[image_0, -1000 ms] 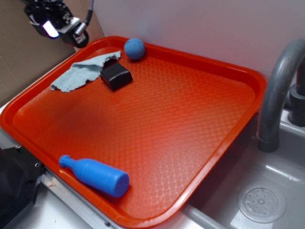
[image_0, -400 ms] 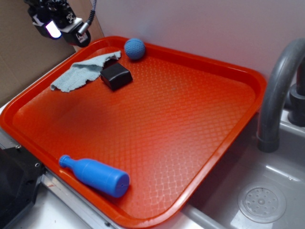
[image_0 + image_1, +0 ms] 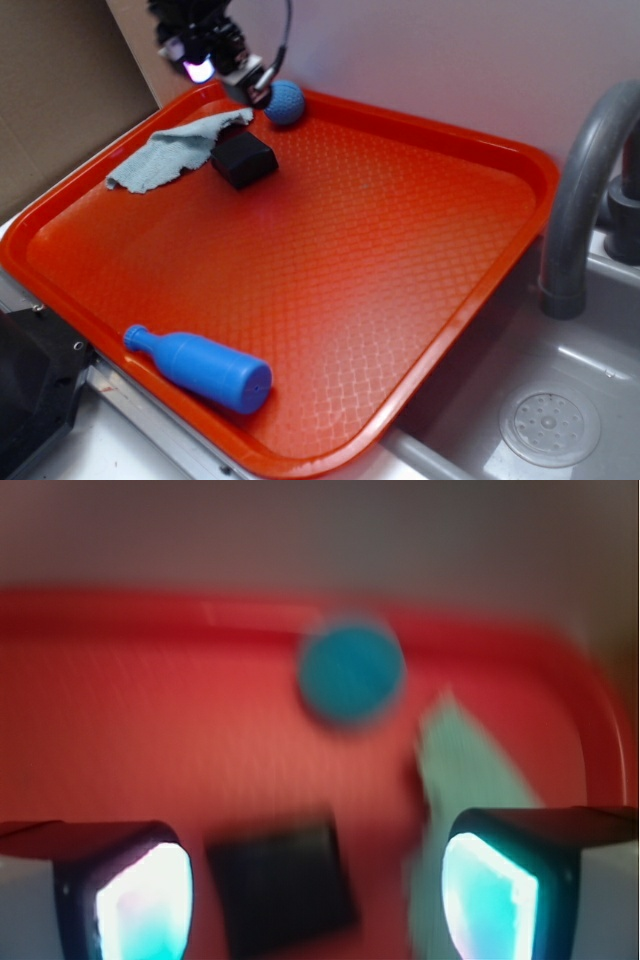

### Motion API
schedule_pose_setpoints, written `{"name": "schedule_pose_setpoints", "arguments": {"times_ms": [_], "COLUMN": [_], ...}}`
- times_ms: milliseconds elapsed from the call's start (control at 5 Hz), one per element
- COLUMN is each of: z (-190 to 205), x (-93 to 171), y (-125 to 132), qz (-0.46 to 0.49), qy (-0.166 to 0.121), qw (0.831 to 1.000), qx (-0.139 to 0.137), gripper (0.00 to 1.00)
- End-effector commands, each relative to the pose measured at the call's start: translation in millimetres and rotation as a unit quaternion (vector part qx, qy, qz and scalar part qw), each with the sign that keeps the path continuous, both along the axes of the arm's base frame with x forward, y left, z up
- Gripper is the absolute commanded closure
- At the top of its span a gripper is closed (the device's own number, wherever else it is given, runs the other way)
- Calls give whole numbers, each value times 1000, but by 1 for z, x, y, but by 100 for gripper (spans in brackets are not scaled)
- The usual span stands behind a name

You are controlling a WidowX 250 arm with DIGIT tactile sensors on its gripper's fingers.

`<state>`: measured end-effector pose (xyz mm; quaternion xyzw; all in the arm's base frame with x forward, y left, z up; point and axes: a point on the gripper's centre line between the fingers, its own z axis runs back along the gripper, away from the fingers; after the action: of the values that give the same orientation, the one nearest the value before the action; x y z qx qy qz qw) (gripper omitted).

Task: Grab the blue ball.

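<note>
The blue ball [image 3: 286,102] sits at the far rim of the red tray [image 3: 380,250], just beyond the black block [image 3: 243,158]. My gripper [image 3: 225,62] hangs in the air above the tray's far left, just left of the ball and above the block. In the blurred wrist view the ball [image 3: 351,670] lies ahead, the black block [image 3: 280,885] lies below between my two glowing fingers [image 3: 140,900], and the gripper [image 3: 315,895] is open and empty.
A grey-green cloth [image 3: 175,150] lies left of the block, but right of it in the wrist view [image 3: 470,760]. A blue bottle-shaped pin [image 3: 200,367] lies at the tray's front edge. A grey faucet [image 3: 585,190] and sink drain [image 3: 549,427] are at the right.
My gripper has moved right from beyond the tray's far left corner to just beside the ball. The ball, block, cloth and pin have not moved.
</note>
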<state>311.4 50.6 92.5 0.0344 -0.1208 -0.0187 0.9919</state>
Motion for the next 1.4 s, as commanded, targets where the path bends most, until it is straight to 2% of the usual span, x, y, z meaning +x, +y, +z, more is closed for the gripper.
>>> {"name": "schedule_pose_setpoints", "arguments": {"times_ms": [0,200,400,600,800,1200], "z": [-22,-38,-44,-52,-56,-55], "x": [38,51,58,60,58,54], "y": [1,6,7,14,11,0], "qz": [-12,-4,-4,17,23,25], "qy": [-7,1,2,-9,-13,-16], "qw": [1000,1000,1000,998,998,998], "qx": [14,12,22,54,63,64], "gripper": [0,0,0,0,100,100]}}
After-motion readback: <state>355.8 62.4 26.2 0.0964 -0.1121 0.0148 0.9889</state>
